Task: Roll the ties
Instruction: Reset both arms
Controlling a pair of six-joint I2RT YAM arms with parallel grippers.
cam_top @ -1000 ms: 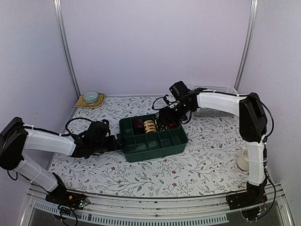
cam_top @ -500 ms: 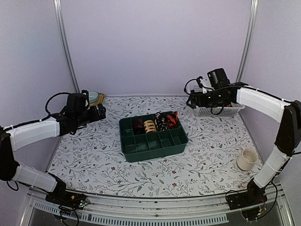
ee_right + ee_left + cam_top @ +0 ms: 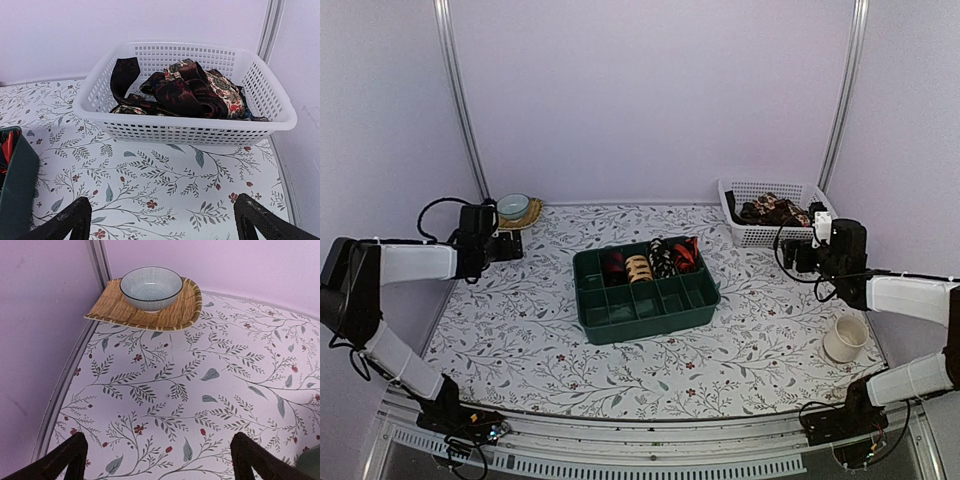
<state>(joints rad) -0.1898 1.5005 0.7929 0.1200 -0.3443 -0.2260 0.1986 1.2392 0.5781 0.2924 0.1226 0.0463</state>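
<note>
Bare floral-print tabletop (image 3: 620,370) in front of, left of and right of the dark green plastic divided box (image 3: 650,318). Back-left of box, in the corner: blue-grey ribbed bowl (image 3: 151,287) on woven straw mat (image 3: 175,315). Back-right of box: white perforated plastic basket (image 3: 185,131) heaped with dark patterned fabric ties (image 3: 192,92). Front-right, well apart from box: cream ceramic mug (image 3: 847,340). Box's back row taken up by rolled ties (image 3: 650,262); front row open from above.

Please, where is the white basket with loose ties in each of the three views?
Top external: white basket, right of centre, above the middle.
Left wrist: not in it.
Right wrist: centre, upper half.
Shared landmark: green box, left of the basket in both.
</note>
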